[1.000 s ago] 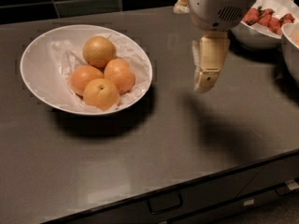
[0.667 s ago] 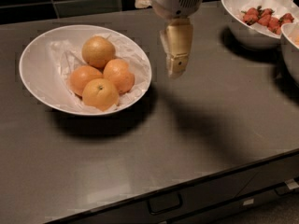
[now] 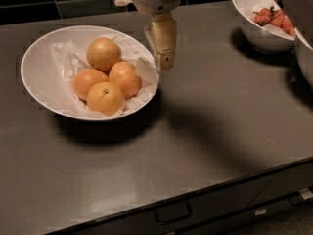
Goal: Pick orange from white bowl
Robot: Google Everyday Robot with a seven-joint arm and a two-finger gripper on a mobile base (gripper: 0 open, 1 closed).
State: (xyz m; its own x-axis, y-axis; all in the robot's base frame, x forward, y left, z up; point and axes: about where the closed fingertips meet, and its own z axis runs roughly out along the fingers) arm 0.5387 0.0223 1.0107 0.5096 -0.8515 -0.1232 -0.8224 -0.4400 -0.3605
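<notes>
Toward the back-left corner of the counter (image 3: 220, 131), the white bowl (image 3: 34, 53) is parked, lined with crinkled paper (image 3: 66, 58), and four pieces of fruit are piled in the middle of it. The orange (image 3: 103, 54), the paler, duller yellowish one, is sat at the back of the pile, nearest the counter's back edge. It's pressed up against the three brighter oranges (image 3: 125, 78), which are bunched in front of it toward the front edge.

The end effector (image 3: 164, 65) is hung pointing down just off the bowl's right rim, about level with the back half of the bowl, and nothing is gripped in it. Whether it's open or closed honestly can't be told from this angle. It's not touching the fruit, and its tip is seen right next to the paper at the rim.

Over at the back-right corner, a second bowl (image 3: 254, 31) with strawberries (image 3: 274, 17) in it is seen, well apart from the white one. A drawer handle (image 3: 173, 212) is tucked under the front edge.
</notes>
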